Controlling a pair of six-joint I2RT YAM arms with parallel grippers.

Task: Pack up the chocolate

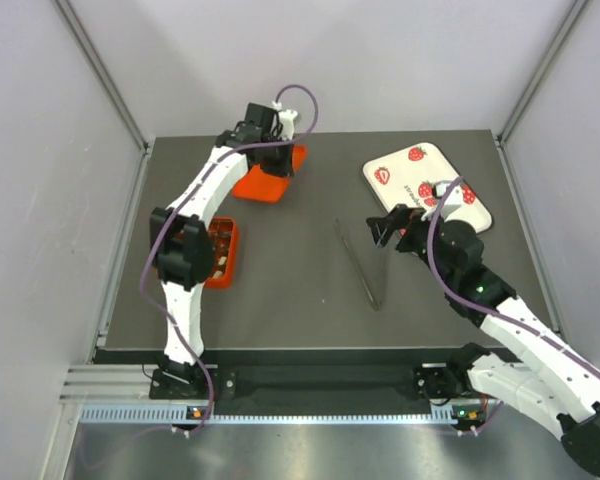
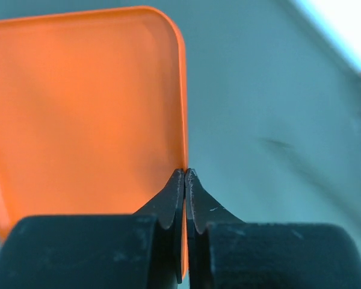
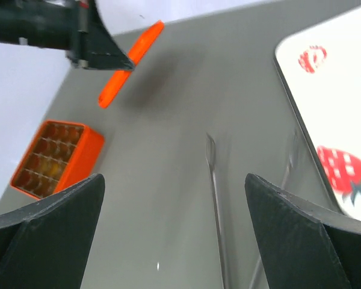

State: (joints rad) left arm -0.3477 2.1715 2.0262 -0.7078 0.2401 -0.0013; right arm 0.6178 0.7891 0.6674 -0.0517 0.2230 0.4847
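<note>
left pincer clenched on the edge of the orange lid, holding it tilted. chocolate sits in the compartment box, well behind that pincer, by its arm's elbow. right pincer gapes wide above the tweezers, strawberry tray just beside it

Dark grey tabletop. Plain orange-red lid near the far edge. Same orange-red on the box by the left edge; inside, dark brown chocolate, a few pieces paler amber. White tray at the far right corner, printed with red strawberries. Silvery tweezers mid-tabletop. White arms, black joints, purple cables.
</note>
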